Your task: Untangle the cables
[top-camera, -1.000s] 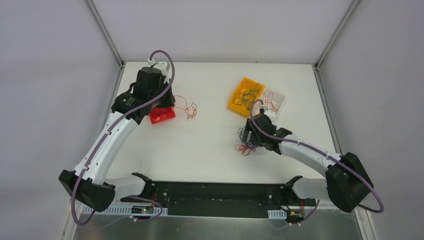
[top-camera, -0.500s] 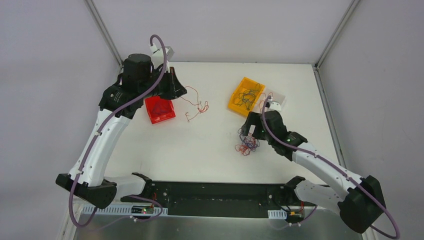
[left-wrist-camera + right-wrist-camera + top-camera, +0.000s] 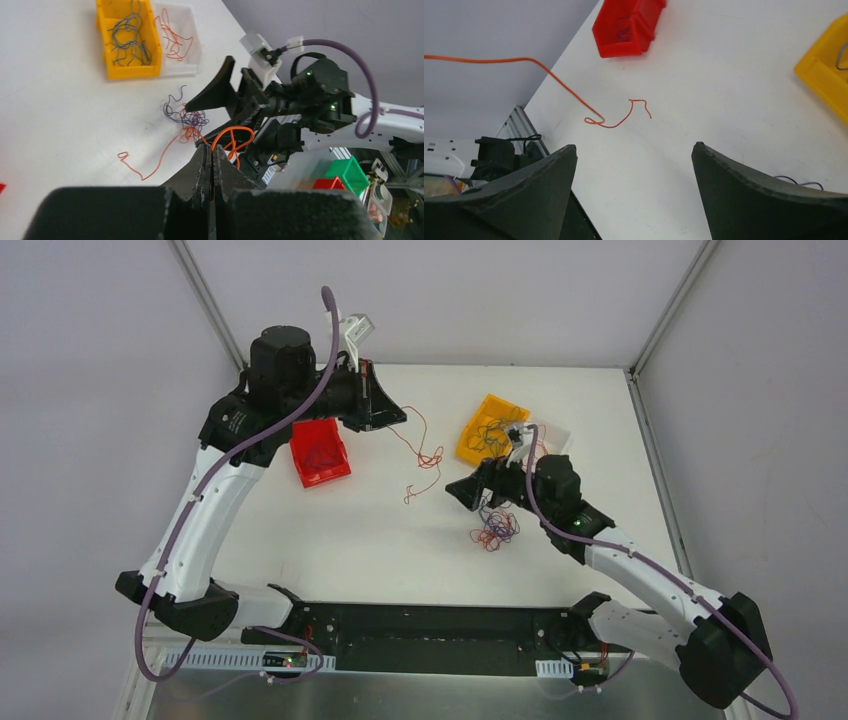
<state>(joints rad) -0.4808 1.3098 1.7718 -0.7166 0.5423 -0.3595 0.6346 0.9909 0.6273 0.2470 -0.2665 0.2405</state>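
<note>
From above, a white table [image 3: 380, 550] sits between grey walls [image 3: 90, 390] and metal corner posts [image 3: 205, 300]; the left gripper [image 3: 399, 421], pinched shut on one orange wire [image 3: 428, 454], hangs beside the red bin [image 3: 320, 453]; the cables [image 3: 494, 529] lie bunched just beside the right gripper [image 3: 460, 490]; left wrist: jaws closed on an orange loop, probably that same wire; right wrist: jaws spread wide, empty, over bare tabletop

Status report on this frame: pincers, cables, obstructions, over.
Left pincer shut on one orange cable, tail trailing onto the table. Right pincer open, empty, near the tangled bunch. Nothing in the way.
</note>
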